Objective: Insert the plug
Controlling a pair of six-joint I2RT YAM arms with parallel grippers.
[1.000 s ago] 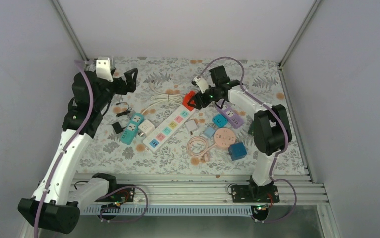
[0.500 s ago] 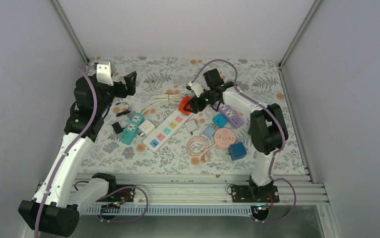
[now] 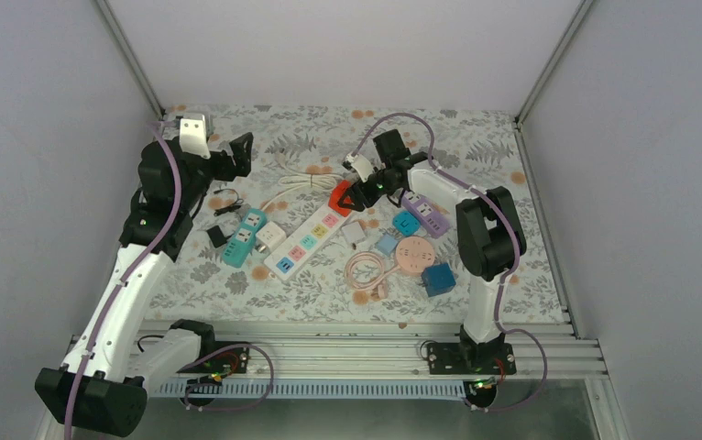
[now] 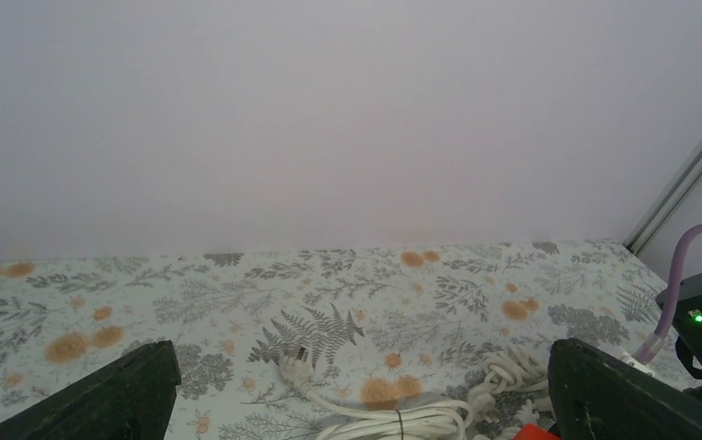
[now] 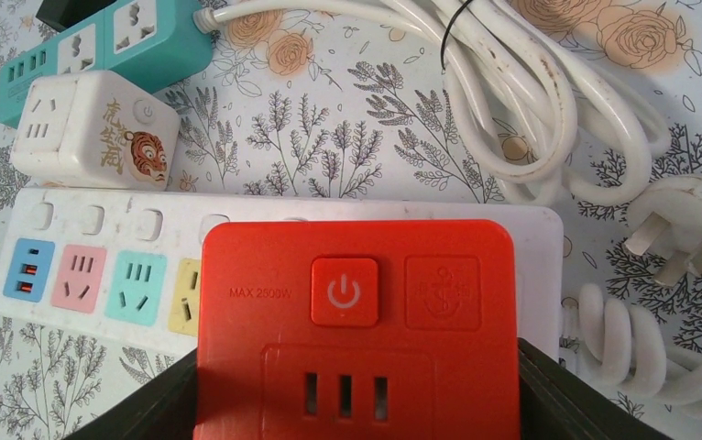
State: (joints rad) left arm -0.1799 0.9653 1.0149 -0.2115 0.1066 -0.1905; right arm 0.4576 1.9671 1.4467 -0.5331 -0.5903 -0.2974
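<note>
My right gripper (image 3: 347, 194) is shut on the red cube plug (image 5: 356, 321), a square block with a power button and a three-slot face. Its fingers (image 5: 146, 408) press the block's two sides. The plug hangs over the far end of the long white power strip (image 5: 100, 266), covering the strip's last sockets. From above, the red plug (image 3: 339, 196) sits at the upper end of the white strip (image 3: 306, 240). My left gripper (image 3: 240, 152) stands open and raised at the back left, with nothing between its fingers (image 4: 100, 394).
A coiled white cord (image 4: 402, 417) with its plug (image 4: 294, 367) lies behind the strip. A teal strip (image 3: 245, 236) and a white cube (image 3: 270, 236) lie to the left. A purple strip (image 3: 426, 214), a pink round hub (image 3: 414, 254), a blue cube (image 3: 438, 278) and a pink cable (image 3: 366, 271) lie to the right.
My right gripper has carried the red plug to the left and a little nearer, over the strip's far end. The left arm shifted slightly and then held still.
</note>
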